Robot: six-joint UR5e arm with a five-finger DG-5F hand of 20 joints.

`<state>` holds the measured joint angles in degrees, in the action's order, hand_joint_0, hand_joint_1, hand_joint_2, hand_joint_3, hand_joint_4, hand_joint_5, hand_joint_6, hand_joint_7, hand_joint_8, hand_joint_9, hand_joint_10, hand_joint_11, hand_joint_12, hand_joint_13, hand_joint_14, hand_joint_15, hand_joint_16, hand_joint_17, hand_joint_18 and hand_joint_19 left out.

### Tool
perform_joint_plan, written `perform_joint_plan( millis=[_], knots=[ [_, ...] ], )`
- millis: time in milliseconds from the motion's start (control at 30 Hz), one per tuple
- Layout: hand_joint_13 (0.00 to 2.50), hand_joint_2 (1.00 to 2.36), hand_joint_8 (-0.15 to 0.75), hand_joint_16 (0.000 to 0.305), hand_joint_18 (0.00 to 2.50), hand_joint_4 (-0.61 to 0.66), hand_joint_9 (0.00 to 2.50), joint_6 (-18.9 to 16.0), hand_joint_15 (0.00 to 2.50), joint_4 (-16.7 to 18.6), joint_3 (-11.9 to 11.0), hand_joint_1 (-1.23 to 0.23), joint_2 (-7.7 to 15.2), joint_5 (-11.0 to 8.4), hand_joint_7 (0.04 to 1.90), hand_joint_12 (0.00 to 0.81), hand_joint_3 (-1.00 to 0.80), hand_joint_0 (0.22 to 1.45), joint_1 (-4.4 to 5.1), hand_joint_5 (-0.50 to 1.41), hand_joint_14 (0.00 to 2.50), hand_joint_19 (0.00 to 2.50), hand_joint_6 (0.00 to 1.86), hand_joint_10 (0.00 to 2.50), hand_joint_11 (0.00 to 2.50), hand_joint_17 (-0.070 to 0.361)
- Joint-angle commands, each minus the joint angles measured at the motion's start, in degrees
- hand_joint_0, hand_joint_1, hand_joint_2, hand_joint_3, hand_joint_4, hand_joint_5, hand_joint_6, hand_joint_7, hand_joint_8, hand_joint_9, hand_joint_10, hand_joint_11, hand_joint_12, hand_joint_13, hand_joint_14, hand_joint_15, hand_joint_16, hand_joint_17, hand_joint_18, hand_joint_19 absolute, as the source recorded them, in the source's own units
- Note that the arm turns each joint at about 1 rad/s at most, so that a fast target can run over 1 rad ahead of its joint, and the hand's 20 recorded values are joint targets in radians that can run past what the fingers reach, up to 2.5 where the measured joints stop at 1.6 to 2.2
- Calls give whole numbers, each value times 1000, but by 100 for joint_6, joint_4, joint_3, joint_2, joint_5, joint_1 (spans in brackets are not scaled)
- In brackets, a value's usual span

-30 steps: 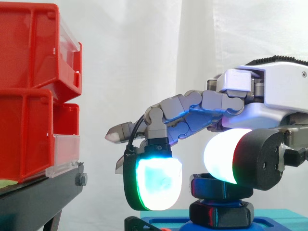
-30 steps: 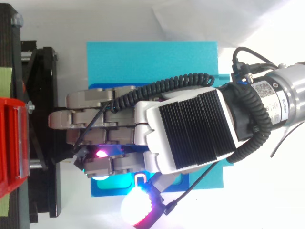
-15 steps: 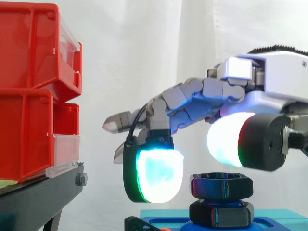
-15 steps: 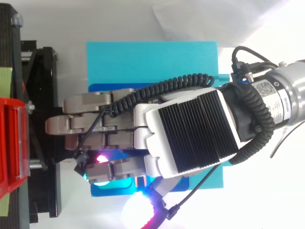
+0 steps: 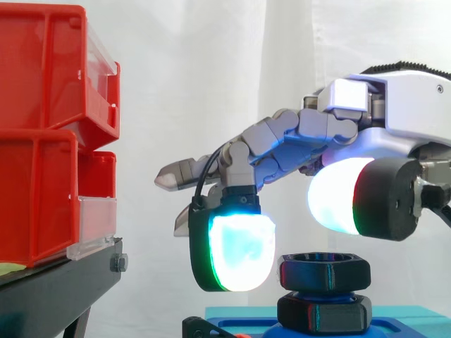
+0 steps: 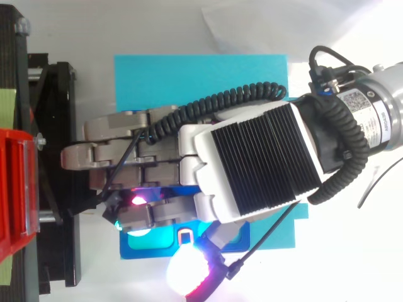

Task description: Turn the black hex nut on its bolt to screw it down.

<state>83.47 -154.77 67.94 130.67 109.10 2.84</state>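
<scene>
black hex nuts [image 5: 323,271]: 2, stacked | robot hand [image 5: 402,130]: 1, holding nothing

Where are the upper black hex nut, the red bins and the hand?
upper black hex nut [image 5: 324,272]: side view, on its front face.
red bins [image 5: 35,201]: side view, on the lower bin's side wall.
hand [image 6: 249,165]: top view, on its ribbed black back.

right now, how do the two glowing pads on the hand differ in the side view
The lower pad glows cyan-white and hangs downward beside the black hex nut; the upper pad glows plain white and faces sideways above the nut. Both belong to the hand and are green-edged.
</scene>
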Motion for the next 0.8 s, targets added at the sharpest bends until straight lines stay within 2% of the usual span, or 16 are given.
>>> perform_joint_plan(
  millis=[0,67,100,367,567,767],
  knots=[
    [246,1000,310,48,130,268,609,20,72,-54,0,-274,-6,67,990,349,-500,529,-56,-101,2,195,762,5,224,109],
    [248,1000,310,49,139,269,610,20,72,-54,0,-276,-6,94,1005,349,-500,529,-64,-100,0,195,763,5,229,109],
    [249,1000,310,49,140,268,612,20,73,-27,0,-276,-6,173,996,349,-500,529,-91,-99,2,195,763,5,229,109],
    [256,1000,309,48,146,269,621,20,68,-54,-8,-280,2,217,1007,349,-500,530,-143,-98,2,200,768,5,226,109],
    [258,1000,311,48,150,268,622,20,68,-18,-8,-279,2,384,1007,348,-500,531,-240,-98,1,202,769,5,225,109],
    [260,1000,312,48,151,269,623,38,76,-18,-8,-279,2,410,1005,348,-500,531,-346,-98,2,201,769,5,230,109]
  ],
)
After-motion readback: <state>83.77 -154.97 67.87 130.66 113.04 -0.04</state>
